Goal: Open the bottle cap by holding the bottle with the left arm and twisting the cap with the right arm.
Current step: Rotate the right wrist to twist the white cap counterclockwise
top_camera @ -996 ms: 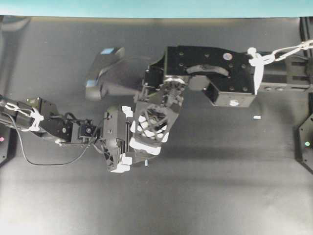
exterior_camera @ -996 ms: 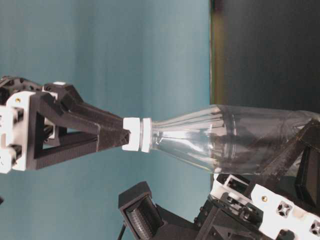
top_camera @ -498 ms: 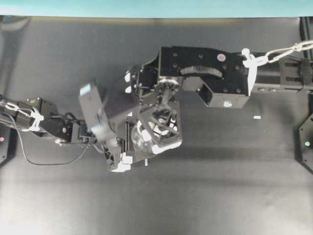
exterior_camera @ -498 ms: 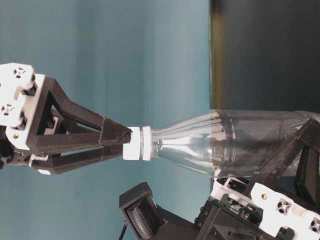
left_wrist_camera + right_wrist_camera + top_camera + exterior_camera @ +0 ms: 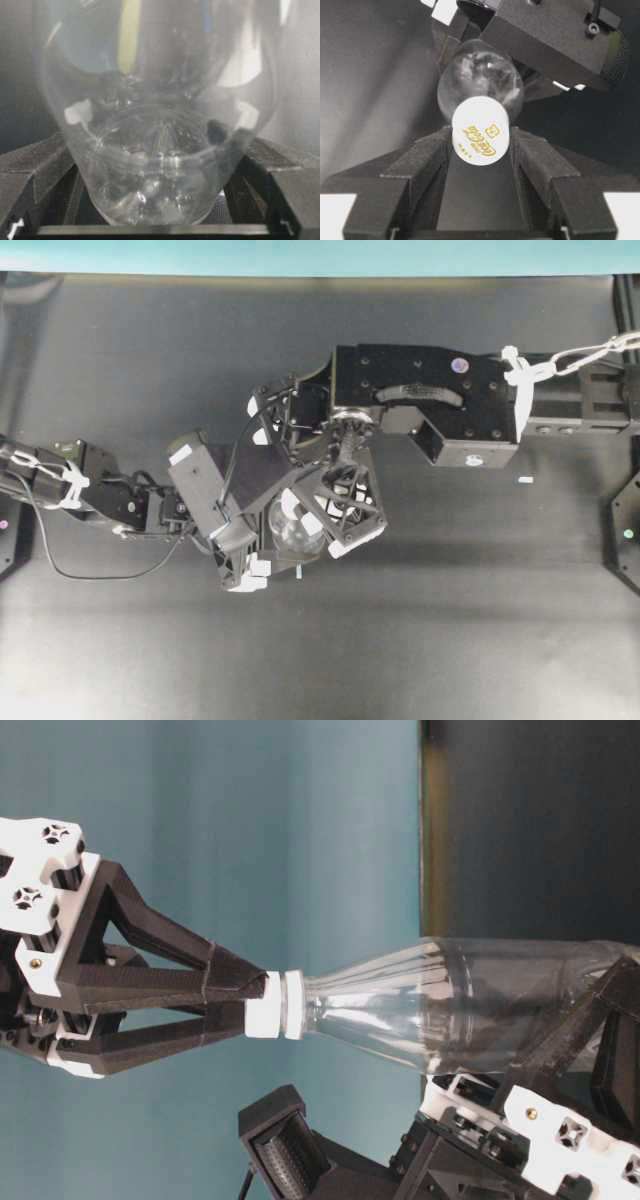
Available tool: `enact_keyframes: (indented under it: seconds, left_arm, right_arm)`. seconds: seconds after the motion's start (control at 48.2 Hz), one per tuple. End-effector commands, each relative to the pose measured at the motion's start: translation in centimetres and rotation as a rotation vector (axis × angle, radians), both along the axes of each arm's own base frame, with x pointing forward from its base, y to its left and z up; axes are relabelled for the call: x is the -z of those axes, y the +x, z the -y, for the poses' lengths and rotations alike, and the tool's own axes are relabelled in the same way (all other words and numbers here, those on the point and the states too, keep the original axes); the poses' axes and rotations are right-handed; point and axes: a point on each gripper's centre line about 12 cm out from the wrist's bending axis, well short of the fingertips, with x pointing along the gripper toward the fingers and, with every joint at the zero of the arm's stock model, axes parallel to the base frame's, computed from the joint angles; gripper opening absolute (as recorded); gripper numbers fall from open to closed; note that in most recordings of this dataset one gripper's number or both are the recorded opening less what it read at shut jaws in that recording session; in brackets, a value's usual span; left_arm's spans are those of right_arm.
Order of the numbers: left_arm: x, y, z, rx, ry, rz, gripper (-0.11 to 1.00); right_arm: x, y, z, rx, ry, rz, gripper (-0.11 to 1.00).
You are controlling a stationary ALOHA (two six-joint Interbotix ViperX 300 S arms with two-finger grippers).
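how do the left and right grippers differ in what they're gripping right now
The left gripper clamps the clear bottle low on its wide body; the right gripper pinches the narrow white bottle cap. The left jaws stand wider apart than the right ones. Both have black jaws and grip the same bottle.

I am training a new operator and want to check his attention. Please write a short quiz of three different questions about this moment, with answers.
1. True or false: the white cap sits between the two fingers of the right gripper.
2. Which part of the clear bottle does the left gripper hold? A) the neck B) the lower body C) the cap
3. Fill in: the print on top of the cap is ____ in colour.

Key
1. True: both fingers press the cap's sides.
2. B: the left wrist view shows the fingers on either side of the bottle near its base.
3. Gold.
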Motion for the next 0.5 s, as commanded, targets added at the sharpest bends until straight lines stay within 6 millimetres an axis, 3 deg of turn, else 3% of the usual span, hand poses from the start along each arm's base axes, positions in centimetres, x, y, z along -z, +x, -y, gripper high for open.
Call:
enact_keyframes:
  seconds: [0.0,0.332,0.477]
  left_arm:
    - [-0.4,0.3,0.3,0.008,-0.002,0.017,0.87]
    - [-0.3,0.3,0.2,0.007,-0.003,0.014,0.87]
    - [-0.3,0.3,0.2,0.005,-0.003,0.014,0.87]
  right_arm:
    - [-0.1,0.0,-0.3,0.029,0.008,-0.001,0.37]
    - [-0.7,-0.5,0.4,0.227,0.056,-0.021,0.39]
    - [-2.0,-1.1,-0.1,0.235,0.065,0.003,0.76]
